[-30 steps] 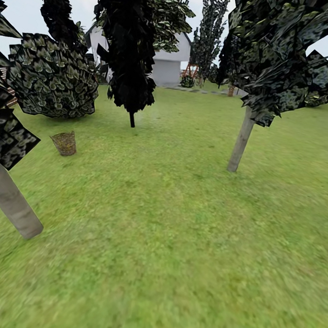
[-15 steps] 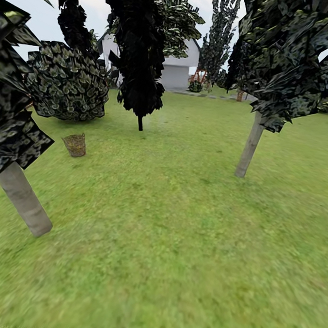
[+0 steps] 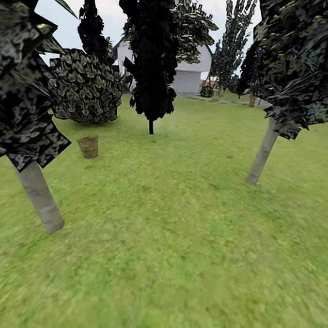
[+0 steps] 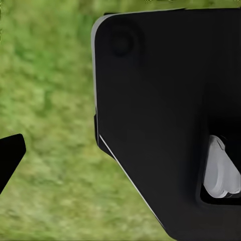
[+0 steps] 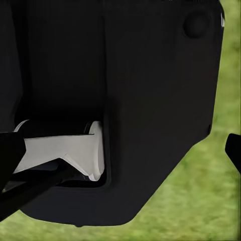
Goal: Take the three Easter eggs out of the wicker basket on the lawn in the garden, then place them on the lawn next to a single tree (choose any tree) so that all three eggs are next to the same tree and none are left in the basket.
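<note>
Wicker basket (image 3: 88, 147) sits out on the lawn (image 3: 178, 242), left of centre in the head view, standing upright on the grass just in front of a big round bush (image 3: 86, 87). Any eggs inside it are too far off and too small to make out. Nearer the camera, at the lower left, a pale grey-beige trunk (image 3: 38, 195) leans up out of the turf, its blocky dark foliage crowding the upper left corner. Over at the right stands another tree (image 3: 261, 153) of the same kind, trunk tilted, crown spreading across the upper right. Between the two, further back, a slimmer dark-trunked tree (image 3: 150, 127) rises near the top centre, and behind it a pale house (image 3: 189, 73) shows under a hazy sky. The grass across the lower half of the frame looks smeared and soft (mottled green with yellowish patches).

Left wrist view now: a large black housing (image 4: 170, 115) covers the right side of the frame, a light grey part (image 4: 221, 170) set into it at the lower right, with blurred grass behind. Whether the left end effector is clenched or released cannot be told from this. Right wrist view, same story: black casing (image 5: 150, 90) over most of the picture, a whitish piece (image 5: 70, 150) at the lower left, and the right end effector's state cannot be told.
</note>
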You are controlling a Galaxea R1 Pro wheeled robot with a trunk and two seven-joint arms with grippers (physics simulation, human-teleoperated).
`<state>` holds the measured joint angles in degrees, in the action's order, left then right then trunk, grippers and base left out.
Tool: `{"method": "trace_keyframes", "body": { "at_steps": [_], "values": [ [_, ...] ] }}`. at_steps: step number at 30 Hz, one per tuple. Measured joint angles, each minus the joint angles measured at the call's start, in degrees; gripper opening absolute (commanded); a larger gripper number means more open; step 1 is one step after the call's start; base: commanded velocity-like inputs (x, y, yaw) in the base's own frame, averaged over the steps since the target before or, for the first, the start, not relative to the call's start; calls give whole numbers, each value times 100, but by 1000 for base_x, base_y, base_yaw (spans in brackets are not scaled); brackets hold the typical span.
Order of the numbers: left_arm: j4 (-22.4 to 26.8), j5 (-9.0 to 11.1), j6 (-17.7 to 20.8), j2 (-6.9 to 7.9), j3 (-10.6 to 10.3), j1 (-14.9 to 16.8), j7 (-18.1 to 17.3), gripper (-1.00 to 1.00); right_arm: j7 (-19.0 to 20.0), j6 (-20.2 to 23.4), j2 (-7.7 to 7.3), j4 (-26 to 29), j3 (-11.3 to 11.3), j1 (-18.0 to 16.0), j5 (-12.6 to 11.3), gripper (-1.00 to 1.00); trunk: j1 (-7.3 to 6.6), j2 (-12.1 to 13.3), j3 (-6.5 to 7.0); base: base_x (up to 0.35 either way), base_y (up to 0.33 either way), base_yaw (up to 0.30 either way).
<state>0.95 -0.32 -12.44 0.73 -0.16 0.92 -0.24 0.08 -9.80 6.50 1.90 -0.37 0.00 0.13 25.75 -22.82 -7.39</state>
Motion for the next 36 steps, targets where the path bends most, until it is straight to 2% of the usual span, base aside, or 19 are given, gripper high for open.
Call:
{"method": "trace_keyframes", "body": {
  "at_steps": [36],
  "values": [
    [7, 17, 20, -11, -1, 4, 0, 100, 0, -8, -24, 7, -21, 0, -7, 100, 0, 1, 298, 0, 0, 132]
  ]
}}
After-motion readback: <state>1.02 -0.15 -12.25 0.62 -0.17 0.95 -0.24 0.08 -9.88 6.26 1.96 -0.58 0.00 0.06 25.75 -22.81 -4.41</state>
